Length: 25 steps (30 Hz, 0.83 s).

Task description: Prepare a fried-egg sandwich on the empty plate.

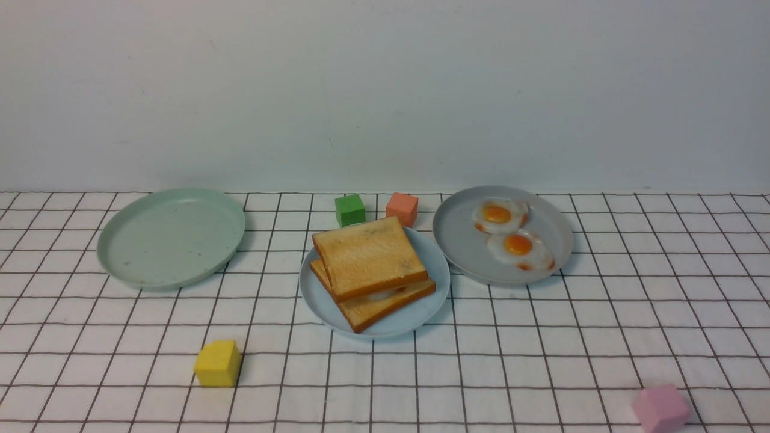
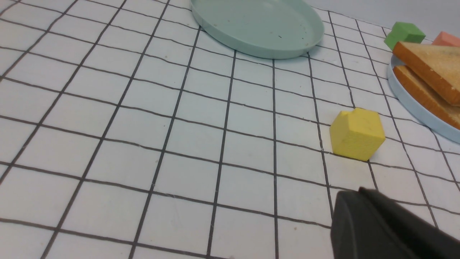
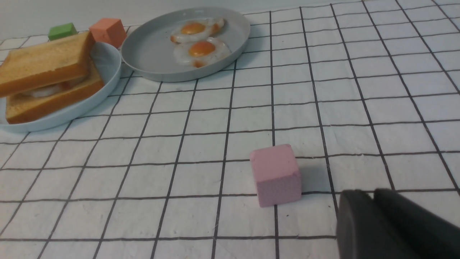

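The fried-egg sandwich (image 1: 370, 258) lies on the light blue plate (image 1: 421, 313) at the table's middle: two toast slices, the upper one turned a little, with a strip of white egg (image 1: 385, 294) showing between them. No gripper shows in the front view. In the left wrist view my left gripper (image 2: 354, 192) is shut and empty over the cloth, near the yellow cube (image 2: 356, 133), with the sandwich (image 2: 431, 72) well beyond it. In the right wrist view my right gripper (image 3: 372, 192) hangs by the pink cube (image 3: 276, 175). Its jaws are a thin slit apart and hold nothing.
A pale green plate (image 1: 171, 237) lies at the back left. A grey plate (image 1: 457, 240) at the back right holds two loose fried eggs (image 1: 499, 213). A green cube (image 1: 349, 210) and an orange cube (image 1: 402, 208) stand behind the sandwich. A yellow cube (image 1: 217, 363) and a pink cube (image 1: 660, 409) sit near the front.
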### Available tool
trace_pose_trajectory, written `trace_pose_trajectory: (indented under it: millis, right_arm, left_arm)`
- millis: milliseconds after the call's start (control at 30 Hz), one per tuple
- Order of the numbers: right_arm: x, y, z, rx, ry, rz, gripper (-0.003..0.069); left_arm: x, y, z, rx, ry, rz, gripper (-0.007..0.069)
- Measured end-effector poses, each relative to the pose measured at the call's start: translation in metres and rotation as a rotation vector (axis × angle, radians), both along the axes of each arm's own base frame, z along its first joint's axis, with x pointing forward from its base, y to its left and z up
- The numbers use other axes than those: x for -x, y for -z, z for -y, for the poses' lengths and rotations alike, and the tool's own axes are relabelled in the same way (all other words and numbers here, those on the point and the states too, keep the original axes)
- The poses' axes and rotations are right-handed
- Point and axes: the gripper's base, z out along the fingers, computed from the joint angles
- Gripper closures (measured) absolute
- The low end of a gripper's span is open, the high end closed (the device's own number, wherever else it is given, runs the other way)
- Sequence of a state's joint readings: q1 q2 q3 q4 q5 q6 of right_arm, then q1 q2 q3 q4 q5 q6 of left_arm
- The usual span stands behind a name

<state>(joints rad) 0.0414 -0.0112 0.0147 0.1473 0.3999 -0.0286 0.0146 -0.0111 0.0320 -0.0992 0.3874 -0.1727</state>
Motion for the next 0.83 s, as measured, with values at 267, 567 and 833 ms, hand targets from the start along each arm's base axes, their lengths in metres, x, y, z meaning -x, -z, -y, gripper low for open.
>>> trace_pose_trajectory:
  millis: [267,567,833]
  right_arm:
    - [0.0000,0.0000,0.0000,0.000,0.000,0.000,0.0566]
    - [0.0000,0.0000,0.0000,0.000,0.000,0.000,0.0557]
    - [0.0000,0.0000,0.0000,0.000,0.000,0.000,0.0554]
  left_arm:
    - [0.0000,0.0000,0.0000,0.000,0.000,0.000,0.0618]
    - [0.0000,0.0000,0.0000,0.000,0.000,0.000,0.0609]
    - [0.0000,0.0001,0.0000,0.000,0.000,-0.001,0.0607]
